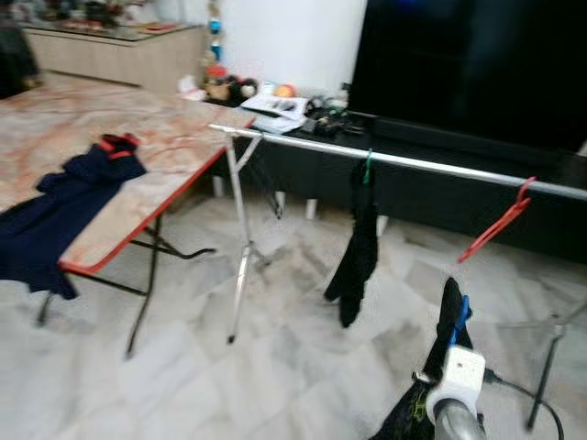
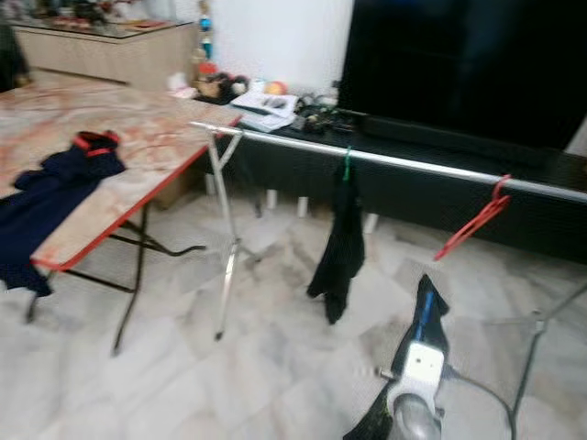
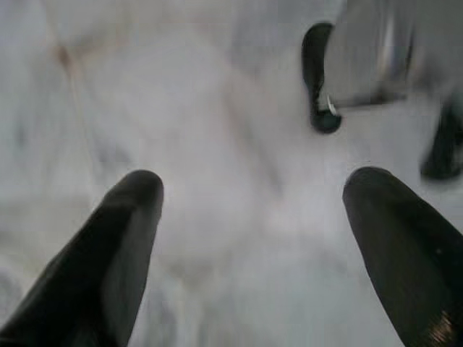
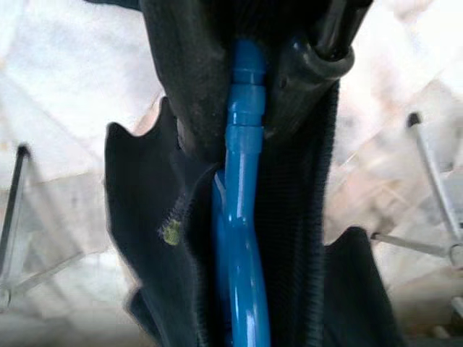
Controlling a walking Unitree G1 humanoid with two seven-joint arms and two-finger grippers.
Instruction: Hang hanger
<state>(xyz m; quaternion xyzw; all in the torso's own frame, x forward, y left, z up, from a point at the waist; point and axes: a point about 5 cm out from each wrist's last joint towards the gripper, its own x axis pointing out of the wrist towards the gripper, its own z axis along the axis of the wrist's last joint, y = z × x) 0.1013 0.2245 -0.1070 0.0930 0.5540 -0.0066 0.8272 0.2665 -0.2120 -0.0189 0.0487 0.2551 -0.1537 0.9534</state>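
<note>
My right gripper (image 1: 452,307) is raised low at the right, shut on a blue hanger (image 4: 242,238) that carries a black garment (image 4: 152,217); the blue hook (image 1: 464,312) peeks out beside the fingers. It sits below and in front of the silver rail (image 1: 431,165) of a drying rack. On that rail hang a black garment (image 1: 358,247) on a green hanger (image 1: 368,168) and an empty red hanger (image 1: 500,222). My left gripper (image 3: 253,217) is open over bare marble floor.
A folding table (image 1: 138,197) with a red edge stands at the left, a dark blue garment (image 1: 55,215) lying on it. The rack's legs (image 1: 240,266) stand beside the table. A dark TV unit (image 1: 440,183) runs behind the rail. A cable (image 1: 532,399) trails from my right arm.
</note>
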